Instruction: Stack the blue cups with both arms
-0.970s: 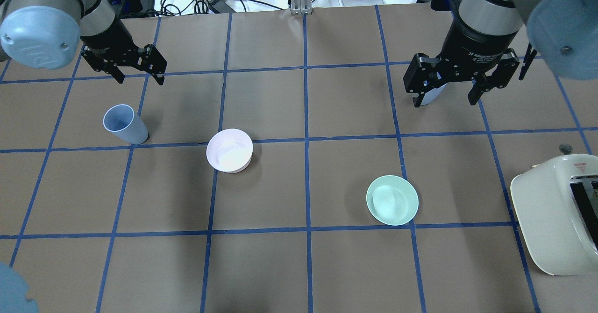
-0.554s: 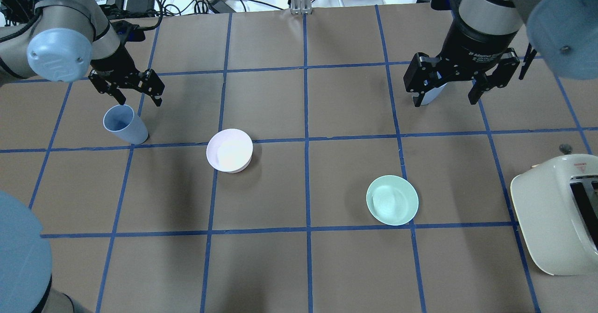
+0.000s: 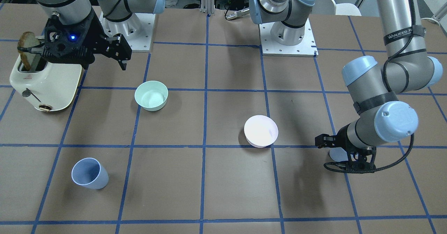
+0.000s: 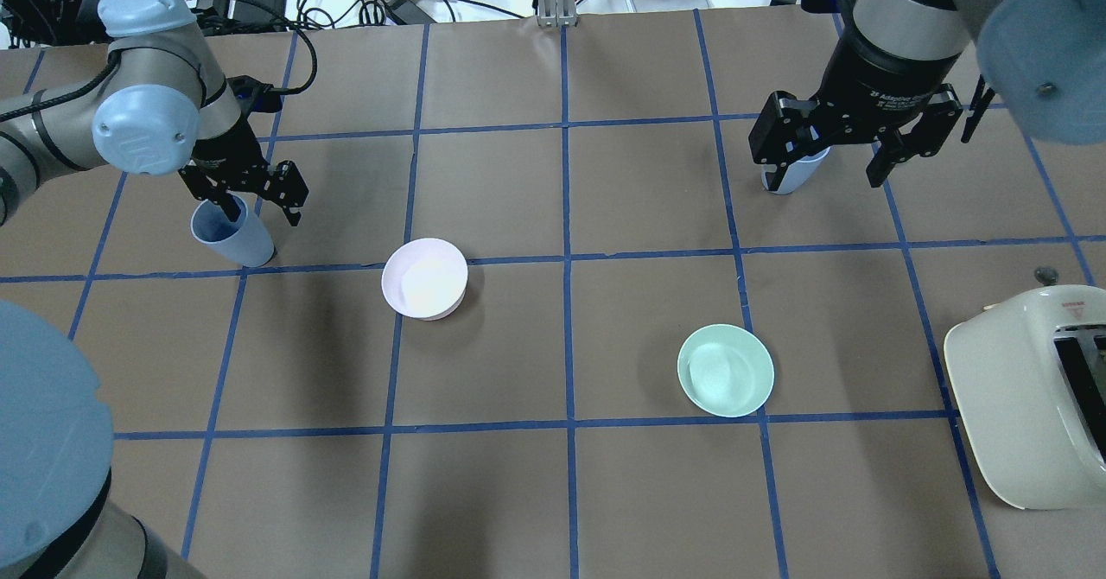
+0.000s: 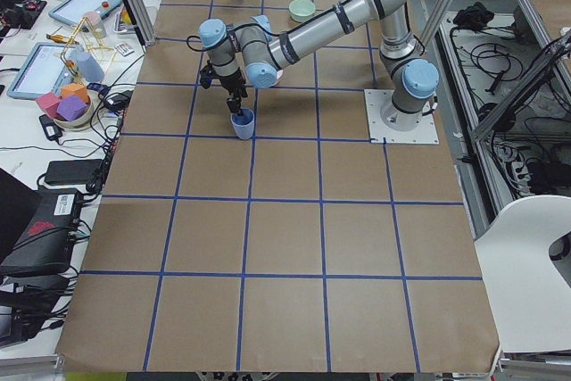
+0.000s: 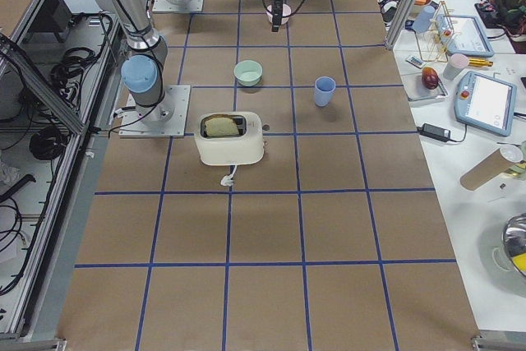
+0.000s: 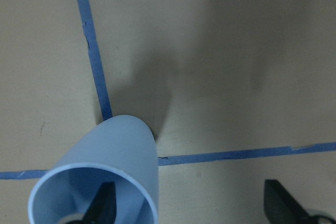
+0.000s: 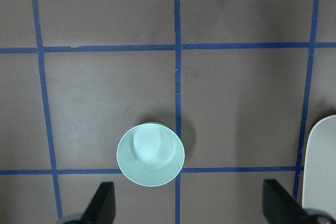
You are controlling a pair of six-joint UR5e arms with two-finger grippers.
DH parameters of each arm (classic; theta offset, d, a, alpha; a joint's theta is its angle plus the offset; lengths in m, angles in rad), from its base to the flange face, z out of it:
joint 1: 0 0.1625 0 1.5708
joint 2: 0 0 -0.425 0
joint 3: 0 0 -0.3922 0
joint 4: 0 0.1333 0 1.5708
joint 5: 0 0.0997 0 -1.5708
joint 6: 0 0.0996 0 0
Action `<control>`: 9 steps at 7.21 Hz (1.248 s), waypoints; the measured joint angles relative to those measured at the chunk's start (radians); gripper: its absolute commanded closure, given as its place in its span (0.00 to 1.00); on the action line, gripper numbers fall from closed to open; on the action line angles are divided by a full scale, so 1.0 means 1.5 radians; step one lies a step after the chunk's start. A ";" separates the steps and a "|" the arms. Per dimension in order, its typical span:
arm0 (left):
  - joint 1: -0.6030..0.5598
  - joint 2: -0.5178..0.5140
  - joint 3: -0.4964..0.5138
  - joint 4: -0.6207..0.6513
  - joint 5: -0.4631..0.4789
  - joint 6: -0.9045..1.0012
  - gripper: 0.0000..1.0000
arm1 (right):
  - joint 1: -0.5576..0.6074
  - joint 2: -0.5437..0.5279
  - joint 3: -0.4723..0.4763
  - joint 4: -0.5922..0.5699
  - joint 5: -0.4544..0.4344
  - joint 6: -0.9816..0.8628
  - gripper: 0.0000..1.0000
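The left arm (image 4: 143,130) reaches out low over the brown surface (image 4: 484,190), its elbow folded and its wrist turned so the tool points down at the near blue cup (image 4: 232,235). This cup stands on the surface close to a crossing of the blue tape lines. The left fingers (image 7: 102,205) are spread wide and straddle the cup's wall: in the left wrist view one finger is sunk inside the cup's mouth and the other hangs outside, well off to the side. They are not closed on the wall, and whether the inner finger touches it cannot be told.

The right arm (image 4: 907,34) is held higher, its wrist straight down over the surface. The right fingers (image 8: 103,203) are also spread wide and hold nothing. Its wrist camera looks down on the mint-green bowl (image 8: 150,154) below and the rim of the second blue cup (image 3: 89,174) at the frame's top edge. That cup stands upright on the surface, apart from the fingers and on the operators' side of them. In the overhead view it only seems to sit between them.

A pale pink bowl (image 4: 424,278) sits between the two cups, nearer the left arm's one. A cream toaster (image 4: 1028,389) with a slice of toast (image 6: 223,125) in its slot stands at the robot's right end of the surface.
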 measured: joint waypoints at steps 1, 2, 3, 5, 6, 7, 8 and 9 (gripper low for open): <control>0.000 -0.002 -0.002 0.006 0.007 0.001 1.00 | -0.004 0.002 -0.001 -0.005 -0.001 -0.001 0.00; 0.000 -0.003 0.000 0.010 0.013 0.001 1.00 | -0.008 0.005 -0.002 -0.015 -0.004 -0.001 0.00; 0.000 -0.003 0.003 0.018 0.022 0.002 1.00 | -0.014 0.012 -0.002 -0.030 -0.006 -0.001 0.00; -0.001 0.000 0.008 0.038 0.033 0.005 1.00 | -0.023 0.044 -0.002 -0.051 -0.008 0.000 0.00; -0.005 0.007 0.015 0.038 0.033 0.006 1.00 | -0.035 0.060 -0.005 -0.059 -0.006 -0.001 0.00; -0.013 0.017 0.031 0.018 0.029 0.003 1.00 | -0.062 0.071 -0.011 -0.069 -0.002 -0.012 0.00; -0.027 0.030 0.056 -0.026 0.015 -0.007 1.00 | -0.089 0.084 -0.015 -0.086 0.002 -0.041 0.00; -0.050 0.046 0.080 -0.074 -0.004 -0.039 1.00 | -0.103 0.101 -0.016 -0.122 0.004 -0.076 0.00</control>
